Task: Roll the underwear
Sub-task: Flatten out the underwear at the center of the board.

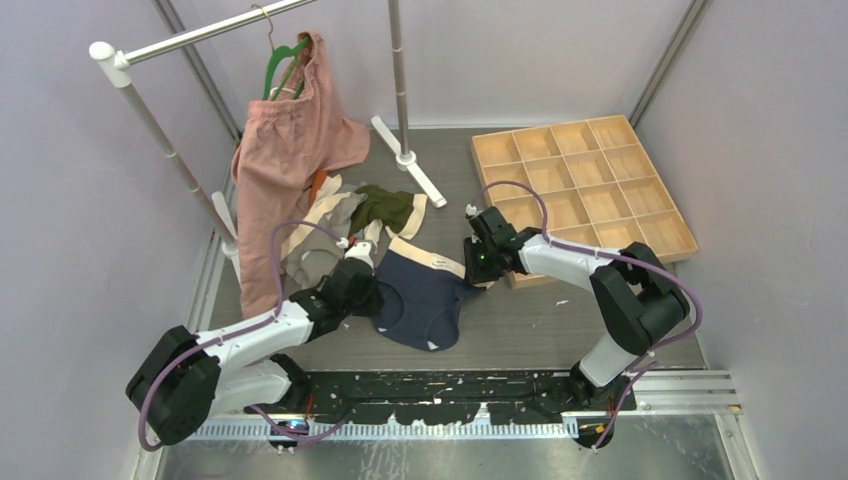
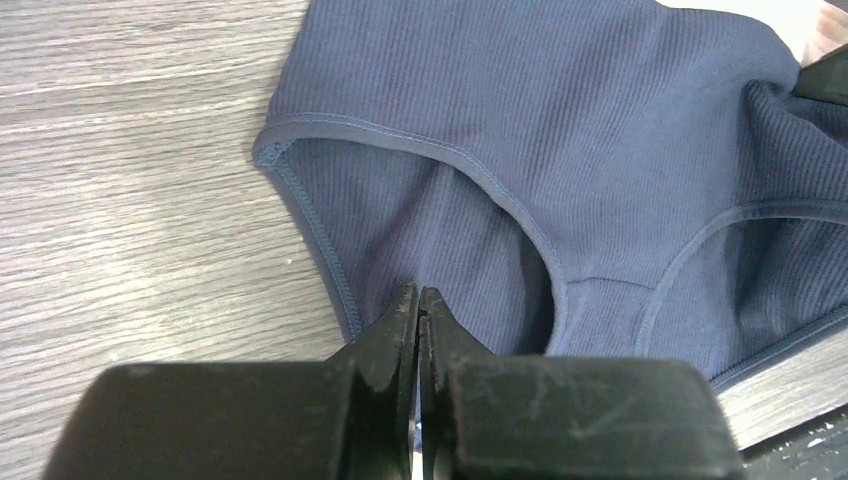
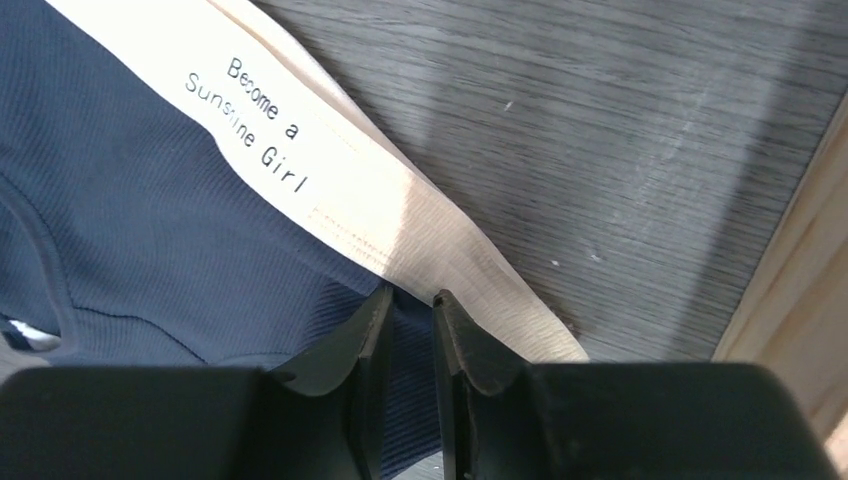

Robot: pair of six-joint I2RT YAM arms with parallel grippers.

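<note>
Your navy ribbed boxer briefs (image 1: 420, 295) with the wide cream waistband (image 3: 400, 215) lie spread on the grey wood-grain table (image 1: 540, 330), at the centre of the top view. Your left hand (image 2: 418, 295) has its fingers pressed together over the navy fabric beside a leg hem, lower middle of its view. Your right hand (image 3: 410, 298) is slightly spread, straddling the waistband's edge at bottom centre.
</note>
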